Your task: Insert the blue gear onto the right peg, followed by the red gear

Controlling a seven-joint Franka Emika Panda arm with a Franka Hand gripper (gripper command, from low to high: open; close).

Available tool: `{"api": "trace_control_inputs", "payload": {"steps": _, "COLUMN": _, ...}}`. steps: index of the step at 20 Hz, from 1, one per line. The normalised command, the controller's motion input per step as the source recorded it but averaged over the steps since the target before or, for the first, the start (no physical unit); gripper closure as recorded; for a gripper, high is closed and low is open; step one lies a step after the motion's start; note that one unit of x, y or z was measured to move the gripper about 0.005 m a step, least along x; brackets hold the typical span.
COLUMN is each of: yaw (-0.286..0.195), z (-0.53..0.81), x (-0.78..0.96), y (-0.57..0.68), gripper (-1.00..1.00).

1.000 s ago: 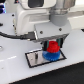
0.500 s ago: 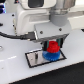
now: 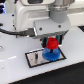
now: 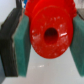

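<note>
In the exterior view the blue gear (image 3: 51,54) sits on the right side of a grey base plate (image 3: 35,58), wide and toothed. My gripper (image 3: 51,42) hangs directly above it, shut on the red gear (image 3: 51,43), which is just over the blue gear; I cannot tell whether they touch. In the wrist view the red gear (image 4: 50,32) fills the middle, its dark central hole facing the camera, clamped between two teal pads (image 4: 23,42). The peg shows through the blue gear's centre, just below the red gear.
The base plate lies on a white table (image 3: 15,70). The arm's white body (image 3: 30,17) fills the upper part of the exterior view. A dark cable (image 3: 10,31) runs at the exterior view's left.
The gripper with the red gear appears to have risen slightly away from the blue gear; otherwise little has moved.
</note>
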Motion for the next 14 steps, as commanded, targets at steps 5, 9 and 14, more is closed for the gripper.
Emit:
{"api": "trace_control_inputs", "payload": {"steps": 5, "yaw": 0.0, "z": 0.03, "x": 0.4, "y": 0.07, "gripper": 1.0}}
{"api": "trace_control_inputs", "payload": {"steps": 9, "yaw": 0.0, "z": 0.14, "x": 0.31, "y": 0.07, "gripper": 1.0}}
{"api": "trace_control_inputs", "payload": {"steps": 14, "yaw": 0.0, "z": 0.33, "x": 0.38, "y": 0.0, "gripper": 1.0}}
